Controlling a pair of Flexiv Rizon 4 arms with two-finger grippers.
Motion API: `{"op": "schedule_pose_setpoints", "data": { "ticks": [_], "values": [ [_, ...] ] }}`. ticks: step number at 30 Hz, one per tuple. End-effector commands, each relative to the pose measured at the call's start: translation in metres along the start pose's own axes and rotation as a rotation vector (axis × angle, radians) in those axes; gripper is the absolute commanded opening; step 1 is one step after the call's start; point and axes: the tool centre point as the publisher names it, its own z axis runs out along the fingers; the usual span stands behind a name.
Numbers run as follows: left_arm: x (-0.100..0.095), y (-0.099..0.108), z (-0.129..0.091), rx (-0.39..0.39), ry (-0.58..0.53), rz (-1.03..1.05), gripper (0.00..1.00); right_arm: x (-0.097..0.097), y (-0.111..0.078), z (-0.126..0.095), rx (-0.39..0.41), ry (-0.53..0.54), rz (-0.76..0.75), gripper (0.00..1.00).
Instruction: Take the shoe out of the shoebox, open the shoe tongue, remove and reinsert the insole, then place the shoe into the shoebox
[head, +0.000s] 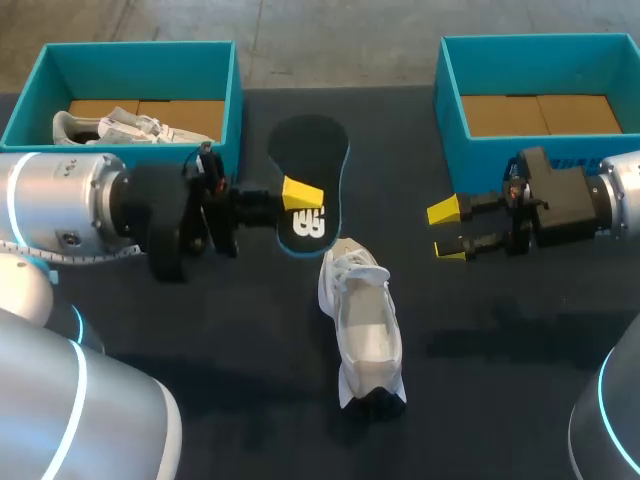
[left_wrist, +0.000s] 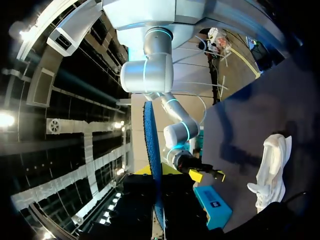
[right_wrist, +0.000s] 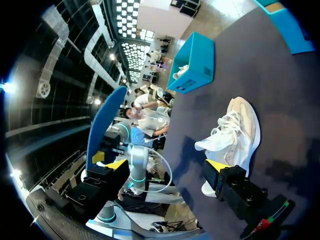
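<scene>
— Between the jaws of the left gripper (head: 300, 200), what is held?
— An insole (head: 310, 150) is clamped there, dark with a blue edge. One yellow tip is seen pressed on its upper face. In the left wrist view it is seen edge-on between the fingers, reaching well ahead of them.
— And how is the right gripper (head: 447, 230) set?
— Its jaws are spread wide, with nothing between them. It is held over the table (head: 500, 350), pointed toward the left gripper and well apart from it.
— Where is the shoe (head: 367, 335) found?
— It is set on the table, white, resting on its sole and out of both boxes. It is touched by neither gripper. Its laced end is near the end of the insole that is gripped by the left jaws. In the right wrist view it is seen ahead of the right jaws, off to one side.
— What is kept in the boxes?
— To the side of the left jaws, by that arm's wrist, the left box (head: 232, 100) is seen with a second shoe (head: 125, 127) laid in it, white, on brown cardboard. Beside the right gripper's wrist stands the right box (head: 445, 90), where a cardboard floor (head: 540, 113) is shown.
</scene>
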Motion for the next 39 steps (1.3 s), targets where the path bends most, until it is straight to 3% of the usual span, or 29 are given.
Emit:
{"op": "schedule_pose_setpoints", "data": {
  "ticks": [1,6,11,19,21,31,39],
  "values": [
    [0.001,-0.003,0.0,-0.005,-0.003,0.003,0.0,0.0,-0.001,0.002,-0.003,-0.001,-0.001,1.0],
    [0.01,-0.01,0.007,-0.025,0.017,0.089,0.0,0.0,-0.001,0.002,-0.003,-0.001,-0.001,1.0],
    [0.048,-0.011,0.015,-0.048,0.12,0.227,0.0,0.0,-0.001,0.002,-0.003,-0.001,-0.001,1.0],
    [0.092,0.001,0.012,-0.034,0.069,0.279,0.0,0.0,-0.001,0.002,-0.003,-0.001,-0.001,1.0],
    [0.103,0.006,0.012,-0.042,0.104,0.321,0.0,0.0,-0.001,0.002,-0.003,-0.001,-0.001,1.0],
    [0.123,0.019,0.016,-0.041,0.131,0.474,0.0,0.0,-0.001,0.002,-0.003,-0.001,-0.001,1.0],
    [0.133,0.037,0.017,-0.016,0.097,0.423,0.0,0.0,-0.001,0.002,-0.003,-0.001,-0.001,1.0]
  ]
}}
